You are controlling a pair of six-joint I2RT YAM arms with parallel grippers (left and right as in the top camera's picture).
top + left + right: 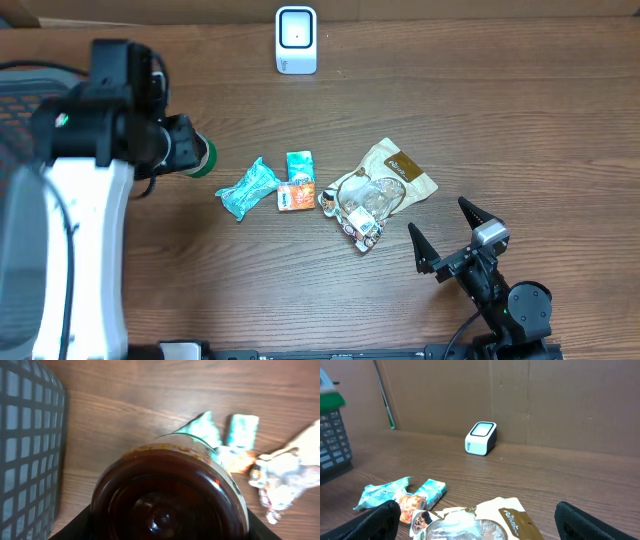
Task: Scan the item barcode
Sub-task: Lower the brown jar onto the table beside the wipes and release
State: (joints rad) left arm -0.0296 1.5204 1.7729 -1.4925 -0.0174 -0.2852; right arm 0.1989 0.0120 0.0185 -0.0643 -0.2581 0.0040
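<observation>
From above, the left gripper (188, 148) pinches a jar (204, 156) left of the packs (262, 186), far from the scanner (296, 40). The right gripper (447, 232) is spread wide. The left wrist shows the jar (167, 495), its brown bottom up close. The right wrist shows the scanner (481, 438) by the wall (560, 400).

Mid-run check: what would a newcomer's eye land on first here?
The dark jar gripped in the left gripper fills the left wrist view, beside the mesh basket on the left. Snack packets lie in the middle, the white scanner stands at the far edge, and the right gripper hangs open near them.
</observation>
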